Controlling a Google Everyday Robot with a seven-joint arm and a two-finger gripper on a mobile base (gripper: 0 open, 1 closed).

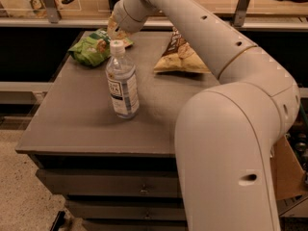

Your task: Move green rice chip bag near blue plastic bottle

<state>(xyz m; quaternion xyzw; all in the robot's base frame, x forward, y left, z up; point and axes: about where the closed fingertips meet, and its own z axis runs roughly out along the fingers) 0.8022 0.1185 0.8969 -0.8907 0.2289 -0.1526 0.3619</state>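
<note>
Tabletop [79, 117]: gripper [115, 31], grip unclear, beside green rice chip bag [89, 50]; capped blue plastic bottle [122, 86] upright.

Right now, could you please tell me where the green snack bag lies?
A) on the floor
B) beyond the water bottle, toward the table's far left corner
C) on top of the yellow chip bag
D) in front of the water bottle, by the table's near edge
B: the green snack bag lies at the back left of the table, beyond the upright water bottle, with the claw at the bag's right end.
</note>
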